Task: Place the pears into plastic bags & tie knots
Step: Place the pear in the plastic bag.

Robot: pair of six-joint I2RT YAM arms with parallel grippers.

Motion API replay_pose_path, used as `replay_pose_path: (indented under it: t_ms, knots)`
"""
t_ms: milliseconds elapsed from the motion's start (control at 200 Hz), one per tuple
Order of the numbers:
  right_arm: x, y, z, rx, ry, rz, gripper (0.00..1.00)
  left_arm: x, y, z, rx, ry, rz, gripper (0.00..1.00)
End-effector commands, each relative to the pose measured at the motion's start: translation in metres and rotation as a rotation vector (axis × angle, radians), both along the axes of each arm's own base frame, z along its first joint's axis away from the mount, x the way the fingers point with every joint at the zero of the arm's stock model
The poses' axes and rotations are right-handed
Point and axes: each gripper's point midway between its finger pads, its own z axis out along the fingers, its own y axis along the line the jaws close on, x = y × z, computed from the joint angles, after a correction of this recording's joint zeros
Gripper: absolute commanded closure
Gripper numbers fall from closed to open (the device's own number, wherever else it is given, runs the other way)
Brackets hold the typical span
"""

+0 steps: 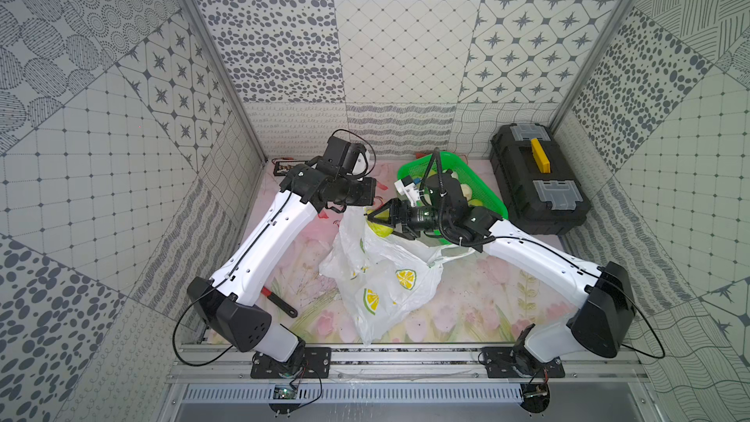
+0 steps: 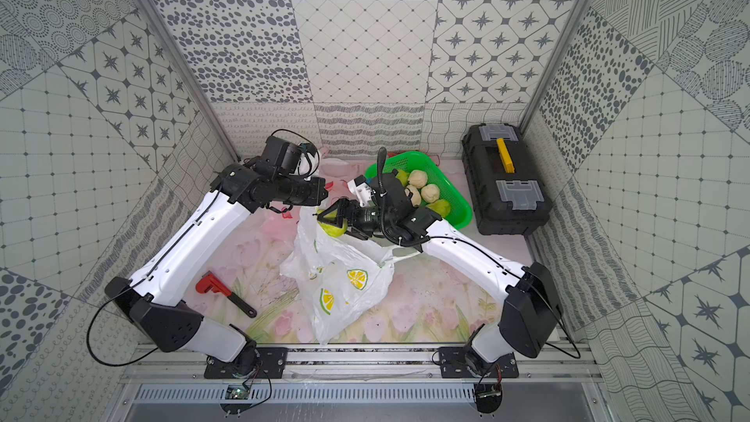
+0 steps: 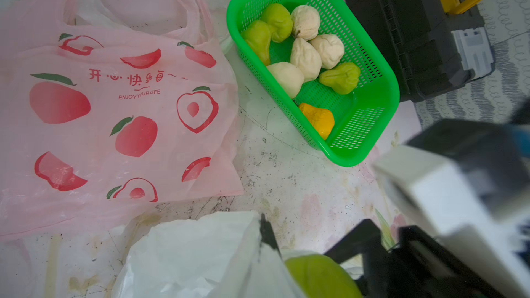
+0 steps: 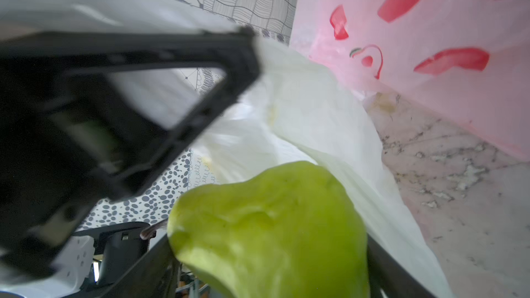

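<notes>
The right gripper reaches level over the middle of the table, its fingers spread wide and grasping a green pear, which sits against the lower finger. The upper fingertip touches the raised rim of the white lemon-print bag. That bag slumps from the table's middle toward its front edge, with its mouth lifted toward the back. The left gripper is clenched on that lifted rim, and only a thin black tip shows against the plastic. The pink bag lies flat toward the back left corner. The green basket, near the back right corner beside a black toolbox, holds three green and four cream pears and one orange fruit.
</notes>
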Motion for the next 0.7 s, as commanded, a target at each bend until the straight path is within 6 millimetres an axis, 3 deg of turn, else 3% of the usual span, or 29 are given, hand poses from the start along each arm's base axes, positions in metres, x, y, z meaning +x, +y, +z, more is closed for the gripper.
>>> replay_pose_path:
  t_ms: [0,85,255,435,575,695]
  knots:
    - [0.001,0.003,0.003,0.100,0.081,-0.016,0.49,-0.002,-0.011,0.027,-0.100,-0.074,-0.021,1.00]
    - [-0.001,-0.003,-0.022,0.034,0.126,-0.029,0.49,-0.001,-0.021,0.028,-0.146,-0.070,-0.045,1.00]
    - [0.018,-0.037,-0.063,-0.204,0.100,-0.154,0.46,0.002,-0.041,0.030,-0.207,-0.055,-0.082,1.00]
    - [0.032,-0.032,-0.084,-0.297,0.096,-0.181,0.31,0.002,-0.054,0.031,-0.244,-0.044,-0.111,1.00]
    - [0.034,-0.030,-0.080,-0.412,-0.009,-0.096,0.03,0.010,-0.052,0.013,-0.194,-0.036,-0.098,1.00]
    - [0.026,-0.035,-0.058,-0.429,-0.093,0.003,0.02,0.025,-0.039,-0.001,-0.146,-0.016,-0.031,1.00]
